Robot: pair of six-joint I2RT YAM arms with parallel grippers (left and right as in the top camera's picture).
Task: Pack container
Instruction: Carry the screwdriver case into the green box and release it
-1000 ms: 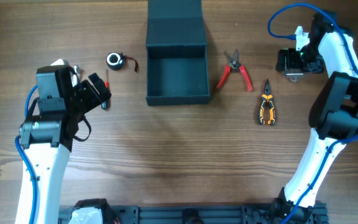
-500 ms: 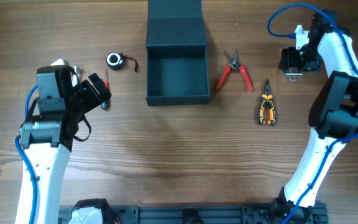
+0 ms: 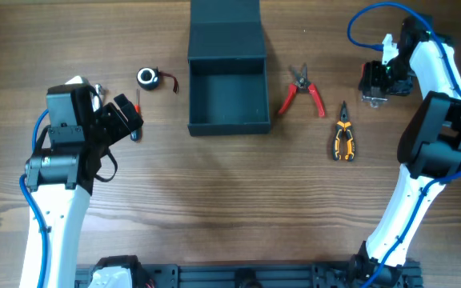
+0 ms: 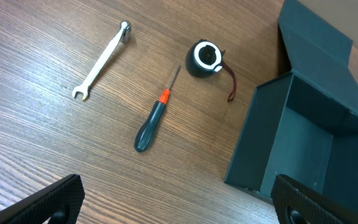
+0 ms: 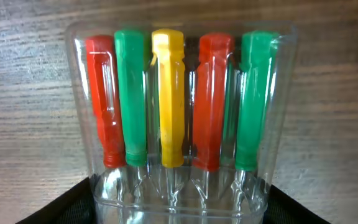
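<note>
Claw (image 3: 373, 92) (right) narrower around screwdriver pack (image 5: 179, 118)

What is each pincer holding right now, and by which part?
The left pincer is open and empty. The right pincer grips the tip end of the clear screwdriver pack.

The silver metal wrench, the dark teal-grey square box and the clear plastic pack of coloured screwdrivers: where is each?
Silver metal wrench (image 4: 101, 60): left wrist view, middle of its shaft.
Dark teal-grey square box (image 3: 229, 96): overhead view, bare inside floor.
Clear plastic pack of coloured screwdrivers (image 5: 169, 93): right wrist view, yellow handle.
</note>
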